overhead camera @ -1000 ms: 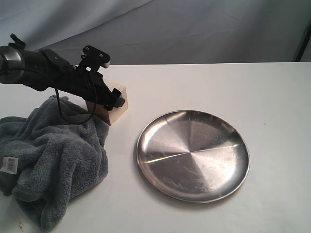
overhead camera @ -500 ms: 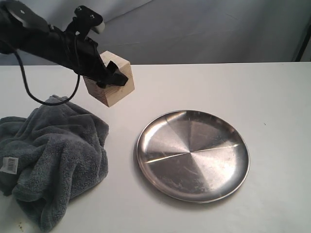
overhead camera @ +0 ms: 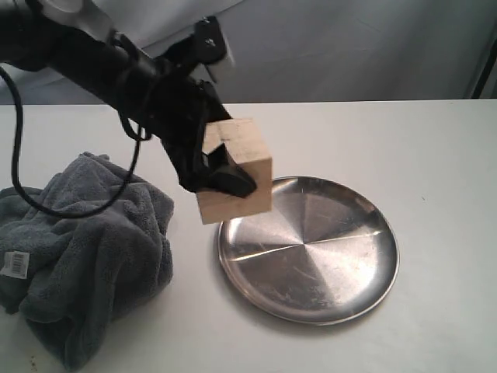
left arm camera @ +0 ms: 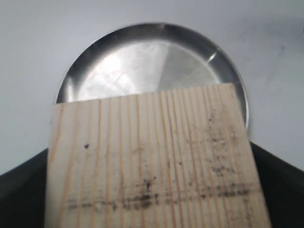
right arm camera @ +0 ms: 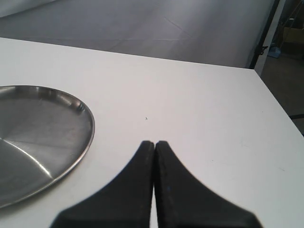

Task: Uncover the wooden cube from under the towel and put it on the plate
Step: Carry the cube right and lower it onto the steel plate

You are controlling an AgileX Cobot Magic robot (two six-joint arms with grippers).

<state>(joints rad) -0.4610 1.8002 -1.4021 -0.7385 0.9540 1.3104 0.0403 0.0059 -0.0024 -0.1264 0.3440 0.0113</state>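
My left gripper (overhead camera: 221, 169) is shut on the pale wooden cube (overhead camera: 247, 151) and holds it in the air, tilted, over the left rim of the silver plate (overhead camera: 326, 256). In the left wrist view the cube's grained face (left arm camera: 152, 156) fills the foreground, with the plate (left arm camera: 142, 61) beyond it and the dark fingers (left arm camera: 21, 190) showing at either side. The dark grey towel (overhead camera: 85, 249) lies crumpled on the table to the left, apart from the cube. My right gripper (right arm camera: 155, 145) is shut on nothing, well above the table beside the plate (right arm camera: 33, 137).
The towel's white label (overhead camera: 14, 264) shows at its left edge. A black cable (overhead camera: 15, 155) hangs from the left arm over the towel. The white table (overhead camera: 435, 155) ends at a grey backdrop behind, and its corner edge (right arm camera: 266, 90) shows in the right wrist view.
The left gripper has lifted the cube off the table beside the towel and carried it up and to the right, to above the plate's left rim.
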